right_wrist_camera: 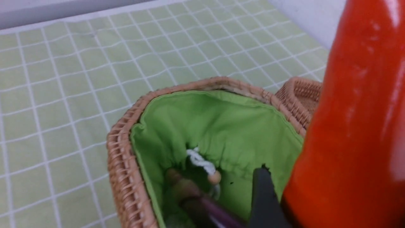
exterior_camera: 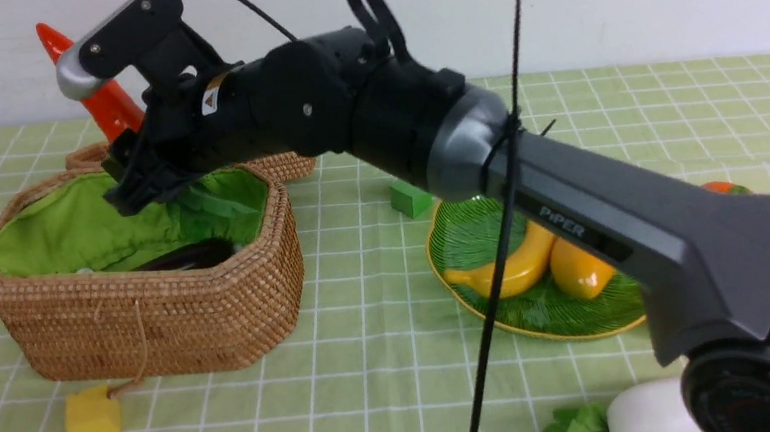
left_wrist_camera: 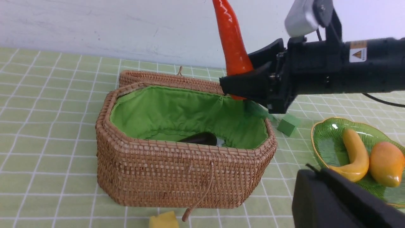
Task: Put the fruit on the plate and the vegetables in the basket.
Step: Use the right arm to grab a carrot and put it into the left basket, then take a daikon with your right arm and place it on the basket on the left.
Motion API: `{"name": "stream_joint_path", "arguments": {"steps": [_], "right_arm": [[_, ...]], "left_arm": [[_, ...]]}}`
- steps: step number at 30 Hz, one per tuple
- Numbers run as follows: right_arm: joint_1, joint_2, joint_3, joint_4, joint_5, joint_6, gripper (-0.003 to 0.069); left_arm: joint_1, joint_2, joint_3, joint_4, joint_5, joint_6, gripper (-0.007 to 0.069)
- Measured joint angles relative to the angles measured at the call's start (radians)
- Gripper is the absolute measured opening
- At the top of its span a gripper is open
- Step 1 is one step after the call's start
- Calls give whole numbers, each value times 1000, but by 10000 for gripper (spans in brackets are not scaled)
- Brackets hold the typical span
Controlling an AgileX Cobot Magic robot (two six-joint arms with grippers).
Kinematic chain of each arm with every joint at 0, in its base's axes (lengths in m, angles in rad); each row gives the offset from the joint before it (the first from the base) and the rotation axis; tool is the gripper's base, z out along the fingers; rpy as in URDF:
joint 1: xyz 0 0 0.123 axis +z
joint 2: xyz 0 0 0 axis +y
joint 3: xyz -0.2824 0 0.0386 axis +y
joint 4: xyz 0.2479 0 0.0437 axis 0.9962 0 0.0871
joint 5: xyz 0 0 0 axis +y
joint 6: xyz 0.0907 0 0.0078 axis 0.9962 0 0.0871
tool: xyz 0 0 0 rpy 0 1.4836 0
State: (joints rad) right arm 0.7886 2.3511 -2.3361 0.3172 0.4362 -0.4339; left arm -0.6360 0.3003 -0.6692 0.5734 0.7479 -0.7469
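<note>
Three views, so one at a time. From the front, the right arm (exterior_camera: pixel 358 103) reached across to the basket (exterior_camera: pixel 151 329), and the right jaws were clamped on the carrot (exterior_camera: pixel 102 96) near its fat end. Its tip pointed up and it hung over the basket's back edge, not inside yet. The eggplant (exterior_camera: pixel 190 256) already lay in the lining, the banana (exterior_camera: pixel 517 266) and mango (exterior_camera: pixel 580 270) sat on the plate (exterior_camera: pixel 460 236), and the radish (exterior_camera: pixel 647 418) was alone on the worktop, well apart from the basket. Only this view showed the radish. The persimmon (exterior_camera: pixel 719 187) was just a sliver behind the arm. From the left wrist you got the side-on look the front lacked. The carrot (left_wrist_camera: pixel 232 47) stood nearly upright between the fingers, with its green top poking out below them over the basket (left_wrist_camera: pixel 177 177). The left jaws were only a dark lump in the corner, closed up with nothing in them that I could see. The right wrist view had the carrot (right_wrist_camera: pixel 354 126) along its right side, but it looked straight down into the basket (right_wrist_camera: pixel 126 177) and showed free lining beside the eggplant (right_wrist_camera: pixel 208 209). That carrot looked like hard, glossy plastic, so my guess was light, stiff and slippery. With that taper I'd grab it at the thick end, since nearer the tip it would probably squirt out.
</note>
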Motion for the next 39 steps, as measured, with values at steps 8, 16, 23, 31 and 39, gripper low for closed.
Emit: {"name": "stream_joint_path", "arguments": {"steps": [8,16,23,31,39], "right_arm": [[0,14,-1,-10,17,15,647],[0,-160,-1,-64,529,122,532],[0,-336,11,-68,813,190,109],[-3,-599,387,-245,812,251,-10],[-136,-954,1083,-370,804,110,98]], "left_arm": [[0,0,0,-9,1,4,-13],[0,0,0,-48,-22,46,-13],[0,0,1,-325,-70,307,-13],[0,0,1,-707,-79,771,-13],[0,0,1,-889,-59,1017,-13]]}}
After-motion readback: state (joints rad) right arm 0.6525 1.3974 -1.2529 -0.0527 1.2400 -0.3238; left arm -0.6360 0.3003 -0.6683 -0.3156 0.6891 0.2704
